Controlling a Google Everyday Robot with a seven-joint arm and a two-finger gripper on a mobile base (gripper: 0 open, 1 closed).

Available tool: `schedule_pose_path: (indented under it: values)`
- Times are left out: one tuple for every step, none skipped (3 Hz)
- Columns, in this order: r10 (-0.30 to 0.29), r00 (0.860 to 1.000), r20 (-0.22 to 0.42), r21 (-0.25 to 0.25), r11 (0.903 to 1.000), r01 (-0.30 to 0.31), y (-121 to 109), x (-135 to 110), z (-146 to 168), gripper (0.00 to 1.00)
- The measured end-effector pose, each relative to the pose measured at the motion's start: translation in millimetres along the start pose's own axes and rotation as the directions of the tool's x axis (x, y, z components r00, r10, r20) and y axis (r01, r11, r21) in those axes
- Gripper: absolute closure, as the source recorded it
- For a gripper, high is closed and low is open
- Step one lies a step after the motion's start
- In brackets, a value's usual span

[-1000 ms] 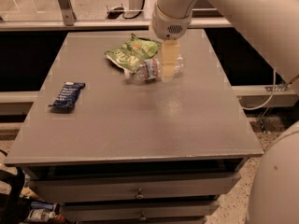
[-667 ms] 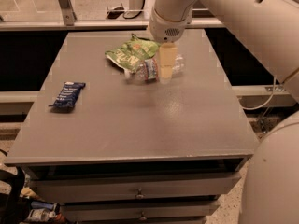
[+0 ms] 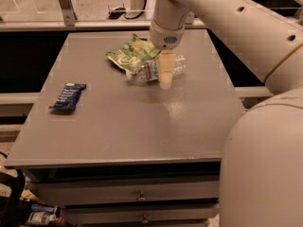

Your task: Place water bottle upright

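The hand sat low over the middle of the water bottle, hanging straight down from the wrist. It wasn't clamped on the bottle, just straddling it.

Vs 1 s earlier there was a little travel. The hand was only a touch lower and more centred on the bottle, and the bottle hadn't lifted or turned. My read: this was the grasp stage, and righting hadn't started.

The bottle lay on its side on the back half of the desk, its narrow end against or just beside the green snack bag.

1 blue wrapped bar lay well apart, near the desk's side edge. The desk top was flat grey, with 2 drawers under the front. Behind it were a rail and glass, and there was clutter on the floor at 1 corner.
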State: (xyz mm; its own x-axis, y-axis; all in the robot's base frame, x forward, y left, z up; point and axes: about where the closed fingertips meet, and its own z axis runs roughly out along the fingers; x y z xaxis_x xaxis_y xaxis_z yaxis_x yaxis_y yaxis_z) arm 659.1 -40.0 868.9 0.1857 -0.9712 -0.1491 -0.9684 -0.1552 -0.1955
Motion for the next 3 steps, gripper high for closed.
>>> schedule_pose_path:
  values:
    - [0.015,1.0,0.01,-0.026,0.9995,-0.014,-3.9,5.6,8.7,0.0]
    - [0.025,0.999,0.026,-0.035,0.9991,-0.024,-5.7,6.0,11.3,0.0]
    - [0.036,0.998,0.056,-0.046,0.9984,-0.033,-2.0,3.0,17.3,0.0]
